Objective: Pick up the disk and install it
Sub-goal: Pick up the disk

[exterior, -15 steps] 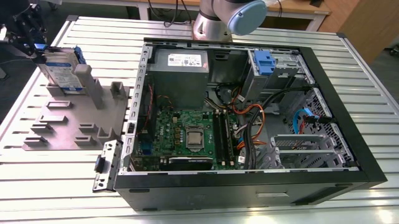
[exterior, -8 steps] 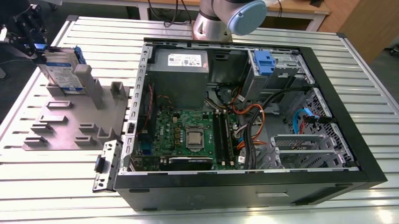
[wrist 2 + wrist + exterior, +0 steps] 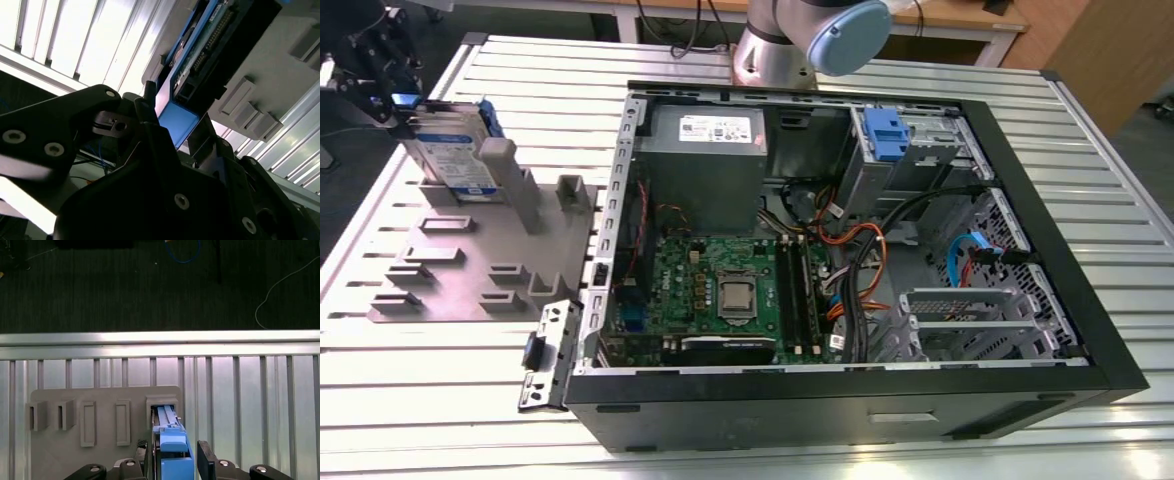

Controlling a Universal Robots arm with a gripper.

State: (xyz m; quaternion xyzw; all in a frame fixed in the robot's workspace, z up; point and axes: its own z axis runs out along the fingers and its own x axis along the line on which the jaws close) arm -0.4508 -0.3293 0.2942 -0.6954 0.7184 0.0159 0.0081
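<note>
Claw (image 3: 398, 100): black, on the single arm (image 3: 787, 40), set over the upper edge of the disk and straddling it in both wrist views (image 3: 175, 125) (image 3: 172, 460). State: opening, not clamped on the disk.

Disk (image 3: 454, 150): silver drive with white-and-blue label and blue frame, directly beneath the claw. It stands upright on edge in an end slot of the tray. The blue frame end faces the claw in the first wrist view (image 3: 172, 445); the connector side shows in the second wrist view (image 3: 197, 60).

Tray (image 3: 467, 270): grey plastic, slotted, with upright posts. It lies flat under the claw and the disk, its other slots vacant beside the claw (image 3: 65, 450) (image 3: 280, 65).

Computer case (image 3: 854, 410): black tower on its side, panel off, well apart from the claw. It holds a green motherboard (image 3: 720, 280), a grey metal box (image 3: 707, 130) and a blue bay latch (image 3: 887, 135).

Table (image 3: 1121, 120): ribbed metal, bearing the tray and the case.
</note>
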